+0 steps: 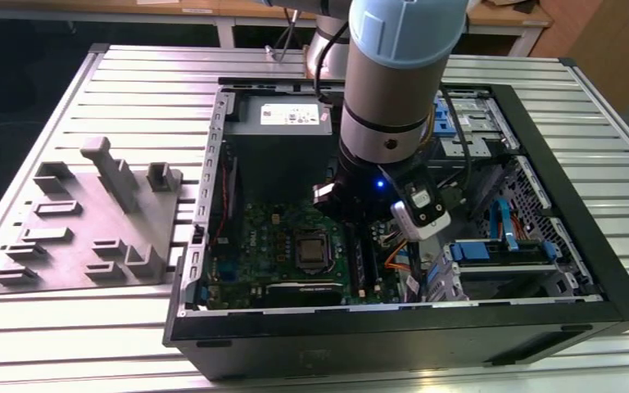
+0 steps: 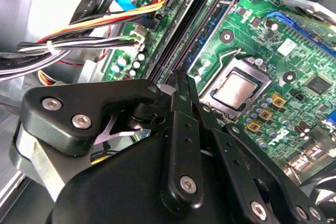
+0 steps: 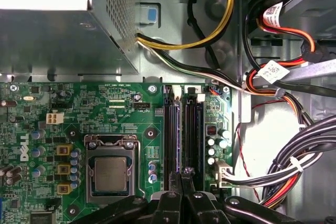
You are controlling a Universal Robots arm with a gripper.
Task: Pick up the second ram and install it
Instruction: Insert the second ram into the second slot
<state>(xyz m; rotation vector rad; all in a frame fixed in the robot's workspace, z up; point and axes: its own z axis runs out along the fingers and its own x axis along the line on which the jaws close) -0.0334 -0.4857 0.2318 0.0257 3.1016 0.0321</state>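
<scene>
My gripper point(image 3: 182, 174) is shut, its black fingertips pressed together with nothing seen between them. It hangs right over the middle of the long black memory slots point(image 3: 182, 129) on the green motherboard point(image 3: 121, 114). In the second wrist view the gripper point(image 2: 181, 77) meets the same slots point(image 2: 184, 30). A thin dark strip stands on edge in one slot point(image 3: 171, 129); I cannot tell whether it is the second ram. In the exterior view the arm point(image 1: 386, 123) reaches down into the open computer case point(image 1: 402, 327).
Beside the slots sits the CPU socket point(image 3: 113, 174). Bundled cables point(image 3: 294, 166) run close on the other side. The power supply point(image 3: 58, 30) and the drive cage point(image 1: 500, 246) crowd the case. A grey fixture plate point(image 1: 85, 229) lies on the table at the exterior view's left.
</scene>
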